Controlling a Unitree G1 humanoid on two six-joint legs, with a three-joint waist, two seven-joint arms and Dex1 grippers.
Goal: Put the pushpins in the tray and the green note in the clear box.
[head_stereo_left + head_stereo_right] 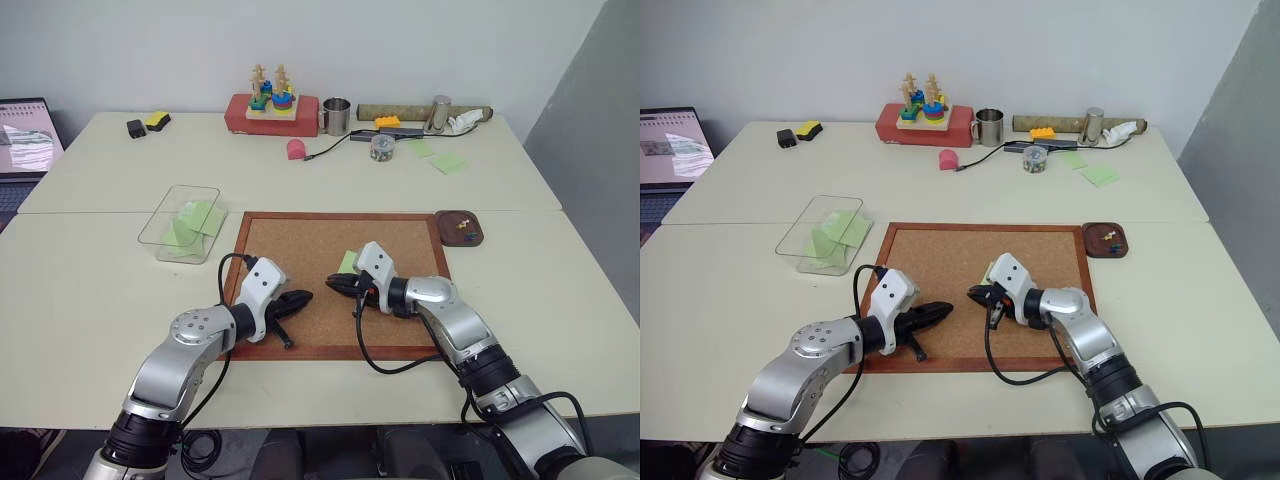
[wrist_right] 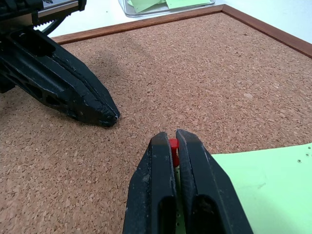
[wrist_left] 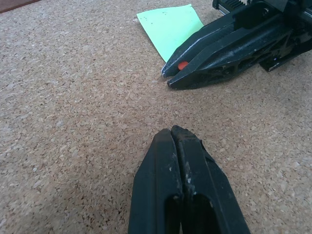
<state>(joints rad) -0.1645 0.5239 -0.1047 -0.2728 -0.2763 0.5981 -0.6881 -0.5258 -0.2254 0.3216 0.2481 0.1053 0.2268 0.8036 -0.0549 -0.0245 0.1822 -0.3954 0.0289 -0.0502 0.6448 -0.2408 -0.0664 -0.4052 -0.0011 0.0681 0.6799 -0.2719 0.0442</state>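
Pin: a red-headed pushpin (image 2: 173,145) sits pinched between the fingers of the right tool (image 2: 174,139), at the corner of the green note (image 2: 263,187) on the corkboard (image 1: 300,250).
Handling: likely light, hard and slick with a sharp point; best gripped by the head, as it is now, and pulled straight out.
Note: thin, limp paper lying flat under and behind the right tool; probably easiest to lift from an edge.
Left tool (image 3: 175,134): clenched on nothing, tips just above the cork, near the right tool but apart.
Tray (image 1: 460,227): on the table at the board's far right corner, already holding a few pins.
Clear box (image 1: 183,222): off the board's far left corner, green sheets inside.
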